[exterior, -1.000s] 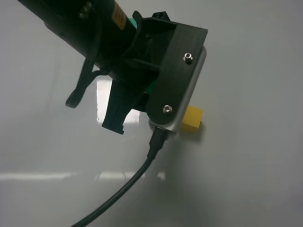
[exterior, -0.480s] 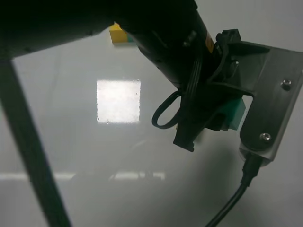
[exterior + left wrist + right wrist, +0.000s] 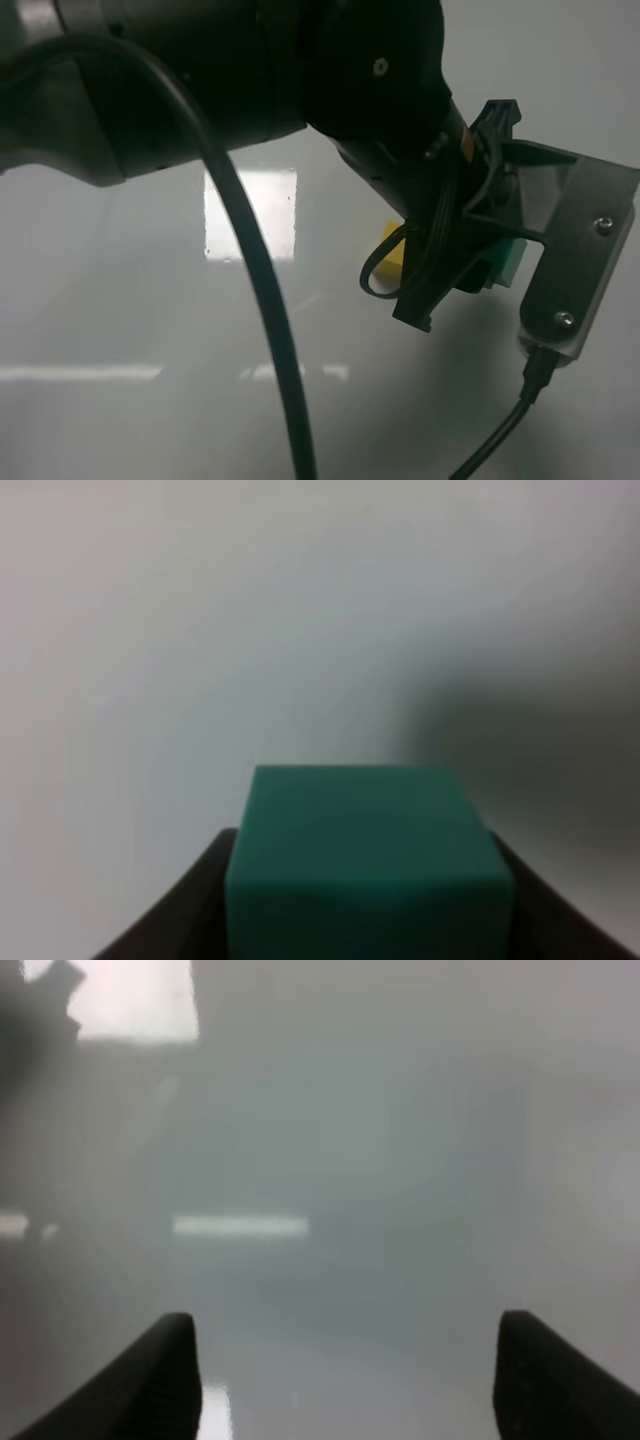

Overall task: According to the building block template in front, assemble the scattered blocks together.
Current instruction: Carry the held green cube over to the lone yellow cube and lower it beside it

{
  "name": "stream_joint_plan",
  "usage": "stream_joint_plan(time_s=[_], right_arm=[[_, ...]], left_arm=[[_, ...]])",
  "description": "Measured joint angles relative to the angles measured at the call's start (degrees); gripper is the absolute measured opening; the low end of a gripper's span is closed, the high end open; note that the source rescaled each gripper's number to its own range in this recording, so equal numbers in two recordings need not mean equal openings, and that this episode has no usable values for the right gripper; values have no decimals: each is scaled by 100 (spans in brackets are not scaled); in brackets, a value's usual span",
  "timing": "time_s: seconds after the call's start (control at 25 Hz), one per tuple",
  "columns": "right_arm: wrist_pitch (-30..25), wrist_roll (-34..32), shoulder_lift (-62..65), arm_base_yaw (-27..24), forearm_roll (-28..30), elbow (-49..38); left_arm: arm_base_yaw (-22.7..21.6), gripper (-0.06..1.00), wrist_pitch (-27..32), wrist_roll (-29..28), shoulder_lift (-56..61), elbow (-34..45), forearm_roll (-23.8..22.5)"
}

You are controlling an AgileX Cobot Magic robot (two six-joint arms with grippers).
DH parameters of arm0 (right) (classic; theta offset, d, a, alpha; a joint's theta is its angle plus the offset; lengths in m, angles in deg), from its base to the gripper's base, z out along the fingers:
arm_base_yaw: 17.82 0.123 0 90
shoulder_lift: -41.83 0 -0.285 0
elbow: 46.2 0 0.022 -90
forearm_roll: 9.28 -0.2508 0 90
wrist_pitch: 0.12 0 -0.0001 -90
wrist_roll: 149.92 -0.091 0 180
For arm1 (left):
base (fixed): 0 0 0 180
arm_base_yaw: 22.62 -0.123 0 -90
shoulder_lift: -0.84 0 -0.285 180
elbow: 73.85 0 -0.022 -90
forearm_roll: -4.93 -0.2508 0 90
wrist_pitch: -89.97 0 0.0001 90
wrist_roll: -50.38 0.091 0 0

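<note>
My left gripper (image 3: pixel 492 268) is shut on the loose teal-green cube (image 3: pixel 508 260) and holds it above the grey table. In the left wrist view the teal cube (image 3: pixel 368 865) fills the space between the dark fingers (image 3: pixel 205 880). The loose yellow cube (image 3: pixel 391 251) lies on the table just left of the held cube, partly hidden behind the left arm. My right gripper (image 3: pixel 345 1370) is open and empty over bare table; it does not show in the exterior view. The joined yellow-teal template is hidden behind the arm.
The left arm's thick dark link (image 3: pixel 230 70) and its cable (image 3: pixel 255 280) cover the top and middle of the exterior view. A bright square reflection (image 3: pixel 225 215) lies on the glossy table. A wrist camera bracket (image 3: pixel 580 260) sits at the right.
The left arm has swung further into the exterior view with the teal cube, now covering the template at the top. The loose yellow cube shows again just left of the held cube.
</note>
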State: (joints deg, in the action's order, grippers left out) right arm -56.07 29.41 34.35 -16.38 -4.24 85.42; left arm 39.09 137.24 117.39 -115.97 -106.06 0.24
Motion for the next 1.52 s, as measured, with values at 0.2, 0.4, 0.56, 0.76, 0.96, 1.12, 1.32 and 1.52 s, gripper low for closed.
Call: stream_joint_plan(time_s=[0.2,0.4,0.56,0.76,0.96,1.12,1.32,1.52], right_arm=[[0,0,0,0,0,0],[0,0,0,0,0,0],[0,0,0,0,0,0],[0,0,0,0,0,0],[0,0,0,0,0,0],[0,0,0,0,0,0],[0,0,0,0,0,0],[0,0,0,0,0,0]], left_arm=[[-160,0,7,0,-143,0,-4],[-240,0,7,0,-234,0,-6],[-303,0,22,-5,-241,0,-6],[-327,0,173,-23,-241,0,-6],[-327,0,305,-105,-241,0,-83],[-327,0,461,-246,-241,-4,-170],[-327,0,610,-257,-241,-4,-188],[-327,0,666,-251,-246,-4,-193]])
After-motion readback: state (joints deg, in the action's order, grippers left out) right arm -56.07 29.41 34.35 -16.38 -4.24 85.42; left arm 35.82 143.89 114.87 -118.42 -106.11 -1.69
